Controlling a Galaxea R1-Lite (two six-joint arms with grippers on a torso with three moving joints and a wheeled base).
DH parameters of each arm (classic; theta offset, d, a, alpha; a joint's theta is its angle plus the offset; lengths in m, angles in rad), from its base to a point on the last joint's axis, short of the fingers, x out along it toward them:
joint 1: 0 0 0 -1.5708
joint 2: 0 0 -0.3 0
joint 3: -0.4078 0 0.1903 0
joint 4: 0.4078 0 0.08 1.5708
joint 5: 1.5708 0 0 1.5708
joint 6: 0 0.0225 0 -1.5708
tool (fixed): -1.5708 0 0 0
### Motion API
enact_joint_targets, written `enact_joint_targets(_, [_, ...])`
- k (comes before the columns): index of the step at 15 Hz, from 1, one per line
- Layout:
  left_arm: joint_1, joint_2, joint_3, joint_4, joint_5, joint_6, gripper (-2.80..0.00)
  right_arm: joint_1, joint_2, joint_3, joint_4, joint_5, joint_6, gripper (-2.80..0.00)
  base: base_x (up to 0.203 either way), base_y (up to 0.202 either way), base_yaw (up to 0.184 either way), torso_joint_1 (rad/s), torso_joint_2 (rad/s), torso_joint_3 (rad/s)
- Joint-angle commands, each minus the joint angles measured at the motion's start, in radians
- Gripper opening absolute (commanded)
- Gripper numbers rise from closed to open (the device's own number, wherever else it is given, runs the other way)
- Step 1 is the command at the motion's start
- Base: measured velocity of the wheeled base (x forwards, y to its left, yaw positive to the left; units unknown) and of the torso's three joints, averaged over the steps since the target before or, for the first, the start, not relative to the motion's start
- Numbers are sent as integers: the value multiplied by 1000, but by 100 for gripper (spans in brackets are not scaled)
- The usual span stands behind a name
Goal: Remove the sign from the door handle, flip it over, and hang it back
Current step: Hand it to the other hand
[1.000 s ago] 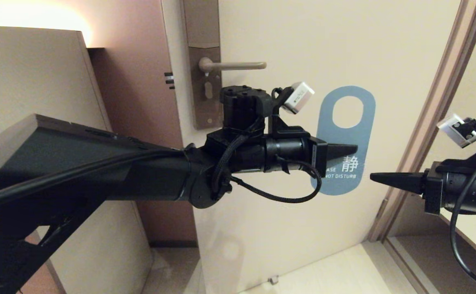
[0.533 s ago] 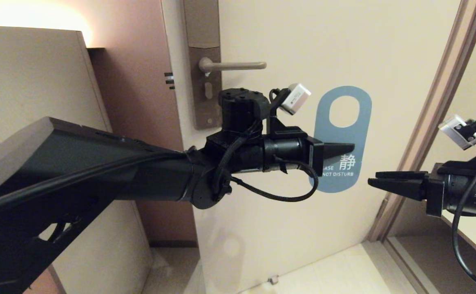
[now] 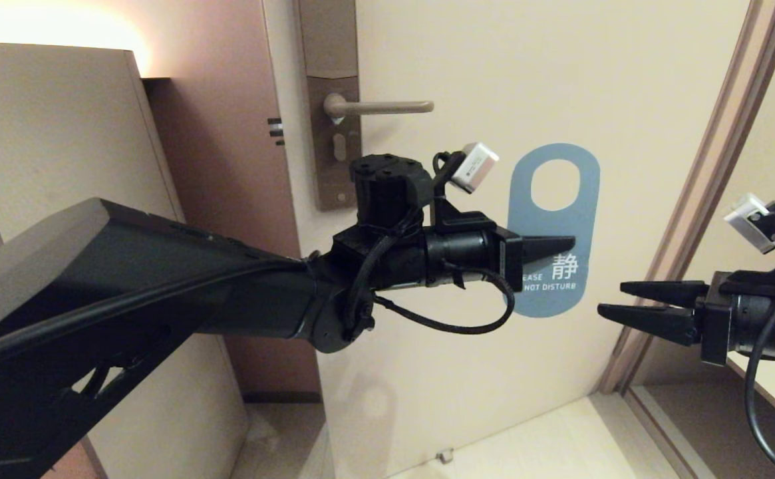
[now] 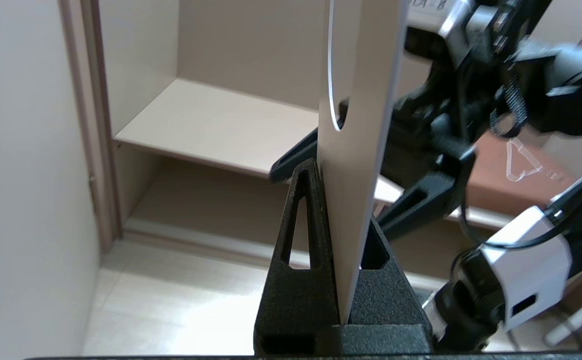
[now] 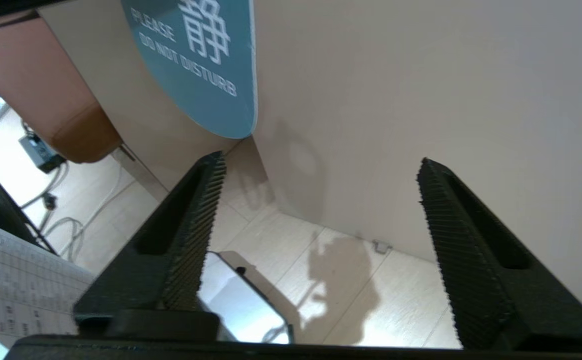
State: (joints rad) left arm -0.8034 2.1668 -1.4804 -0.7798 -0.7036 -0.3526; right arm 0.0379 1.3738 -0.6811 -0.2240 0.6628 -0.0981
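The sign (image 3: 557, 229) is off the door handle (image 3: 387, 106) and held upright in front of the door, blue "DO NOT DISTURB" side toward me. My left gripper (image 3: 570, 243) is shut on the sign's left edge, below and right of the handle. In the left wrist view the sign (image 4: 358, 165) shows edge-on, clamped between the fingers, my left gripper (image 4: 338, 192) closed round it. My right gripper (image 3: 610, 299) is open, just right of the sign's lower end, apart from it. In the right wrist view the sign (image 5: 206, 75) lies beyond my open right gripper (image 5: 320, 165).
The cream door (image 3: 493, 372) stands behind the sign, with the lock plate (image 3: 330, 133) at its left edge. The door frame (image 3: 700, 199) runs up on the right. A beige cabinet (image 3: 48, 133) stands at left. Pale floor (image 3: 547, 439) below.
My right gripper has opened its fingers. My left gripper with the sign has shifted a little left and down.
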Motion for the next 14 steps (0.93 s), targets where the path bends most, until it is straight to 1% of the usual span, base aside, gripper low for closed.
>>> enact_joint_targets(1, [0, 1, 8, -25, -5, -23, -280, 3, 11, -3, -3, 8, -8, 0, 0, 0, 0, 0, 0, 0])
enact_joint_targets(2, [-2, 5, 8, -29, -8, -25, -280, 5, 17, -3, -11, 9, -7, 0, 0, 0, 0, 0, 0, 0])
enact_joint_targets(4, [-3, 7, 8, -29, -34, -25, -280, 21, 40, -2, -66, 8, -4, 0, 0, 0, 0, 0, 0, 0])
enact_joint_targets(6, [-10, 7, 8, -29, -39, -26, -280, 49, 60, -6, -107, 8, -2, 0, 0, 0, 0, 0, 0, 0])
enact_joint_targets(8, [-14, 7, 8, -29, -39, -26, -280, 85, 66, -10, -116, 8, -1, 0, 0, 0, 0, 0, 0, 0])
enact_joint_targets(11, [-20, 8, 8, -30, -40, -43, -280, 143, 65, -11, -117, 8, 0, 0, 0, 0, 0, 0, 0, 0])
enact_joint_targets(14, [-20, 10, 9, -55, -40, -70, -280, 152, 59, -12, -117, 9, 8, 0, 0, 0, 0, 0, 0, 0])
